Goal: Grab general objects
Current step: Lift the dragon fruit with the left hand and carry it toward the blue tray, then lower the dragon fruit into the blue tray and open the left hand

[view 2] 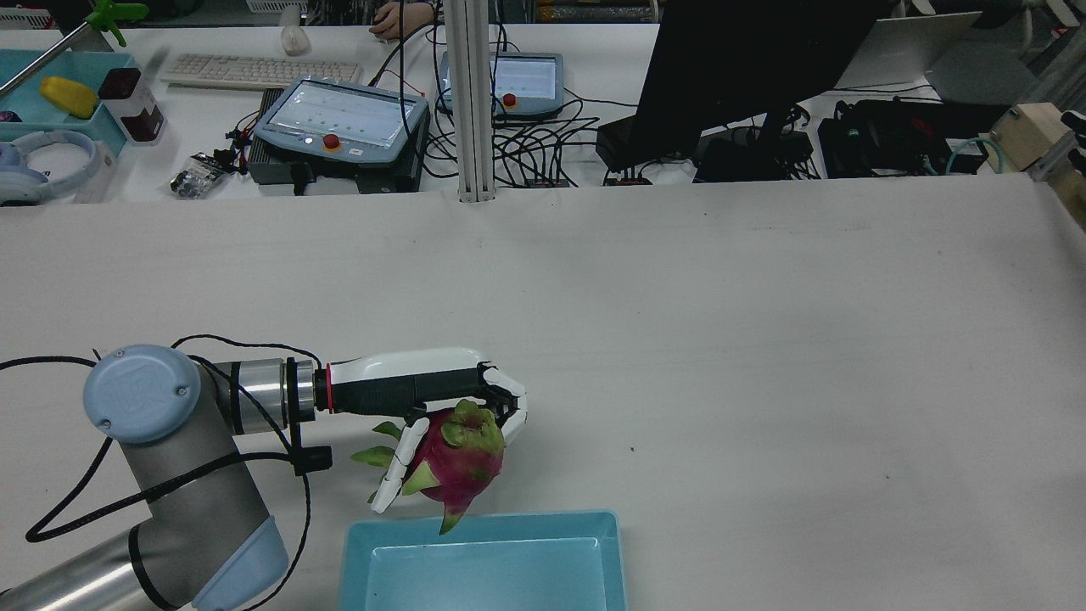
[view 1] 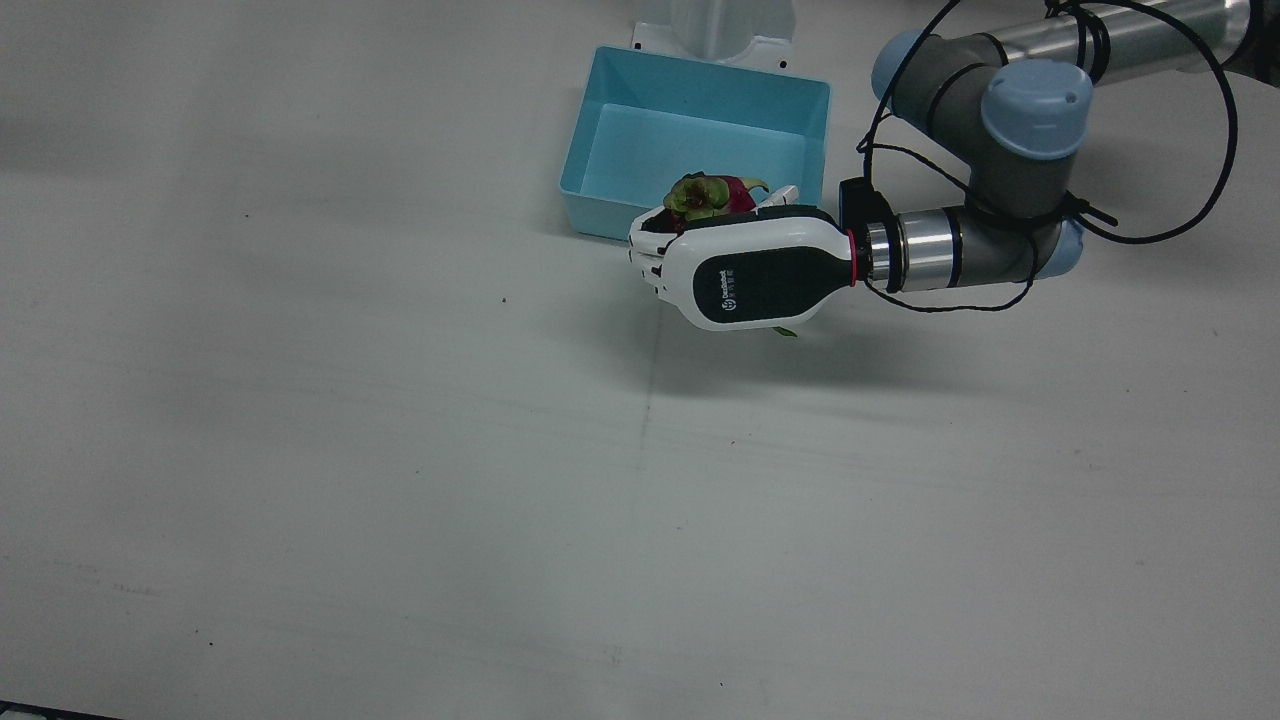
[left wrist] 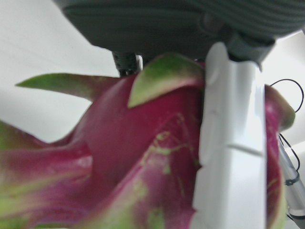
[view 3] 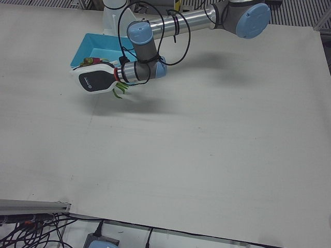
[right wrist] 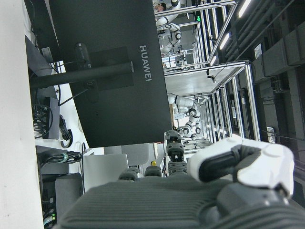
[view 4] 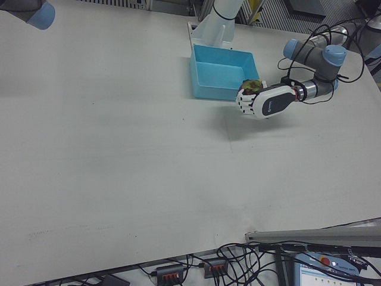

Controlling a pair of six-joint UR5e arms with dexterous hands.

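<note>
My left hand (view 1: 745, 270) is shut on a magenta dragon fruit (view 1: 712, 195) with green scales. It holds the fruit in the air, just beside the near edge of a light blue bin (view 1: 700, 75). In the rear view the hand (view 2: 424, 395) wraps the fruit (view 2: 458, 462) just above the bin's far rim (view 2: 484, 519). The left hand view is filled by the fruit (left wrist: 143, 157) with a white finger (left wrist: 233, 143) across it. Of my right hand, only the dark palm and several dark-jointed fingers and the white thumb show, in its own view (right wrist: 190, 200), which faces a black monitor away from the table.
The blue bin (view 4: 220, 52) stands by the pedestal, and nothing shows inside it. The white table (view 1: 400, 450) stretches wide around it. Beyond its far edge are teach pendants (view 2: 339, 119), a keyboard, cables and a monitor. The right arm's elbow (view 4: 24, 12) is at the corner.
</note>
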